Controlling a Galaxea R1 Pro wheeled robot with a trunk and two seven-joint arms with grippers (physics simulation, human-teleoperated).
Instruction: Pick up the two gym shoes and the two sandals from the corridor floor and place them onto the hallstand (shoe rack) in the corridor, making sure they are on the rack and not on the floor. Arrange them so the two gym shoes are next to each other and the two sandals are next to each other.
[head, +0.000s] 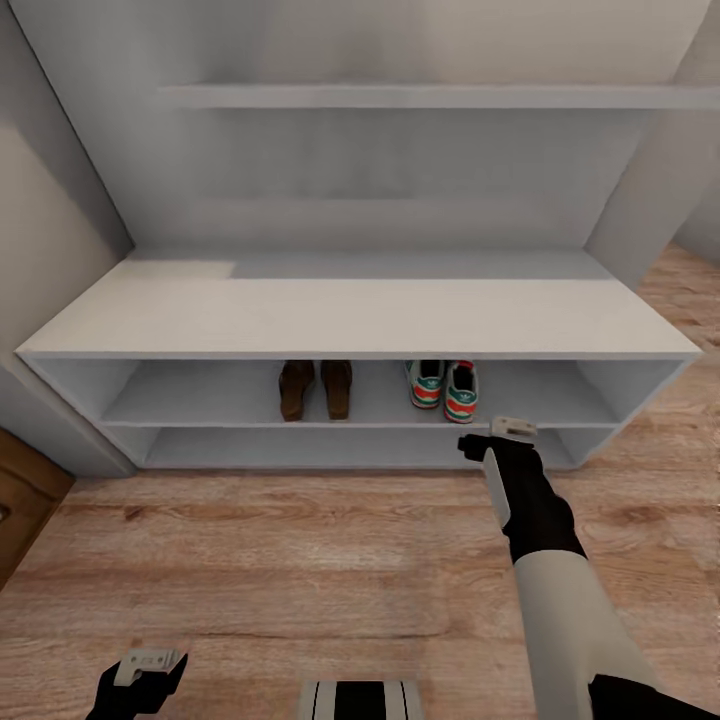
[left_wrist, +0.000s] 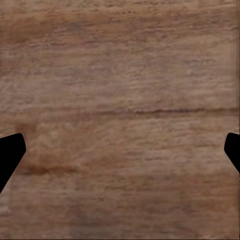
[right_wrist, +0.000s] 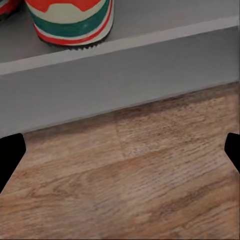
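The pale grey-white low hallstand (head: 360, 315), a wide bench unit with two open shelf slots beneath its top, stands against the wall of the corridor. All four items of footwear sit on its upper shelf, under the top board and clear of the light brown wood-grain plank corridor floor (head: 300, 560).

The two small brown leather sandals (head: 316, 388) stand side by side near the middle of the shelf, heels toward the shelf's front edge. The two white gym shoes with green stripes and red-orange accents (head: 444, 386) stand side by side to their right, well short of the shelf's right end, also heels outward. Each pair is grouped, with a gap between the pairs, which matches the required arrangement. Judged from this layout, the task appears complete or nearly so.

The right tool (head: 497, 437) hangs just in front of the shelf's front edge, below the gym shoes. In the right wrist view its two dark fingertips (right_wrist: 11, 155) stand wide apart with nothing between them: released. One gym shoe heel (right_wrist: 70, 20) sits on the shelf ahead of it.

The left tool (head: 150, 668) hangs low over the floor, well away from the hallstand. Its fingertips (left_wrist: 10, 155) are likewise spread over bare planks: released and empty.
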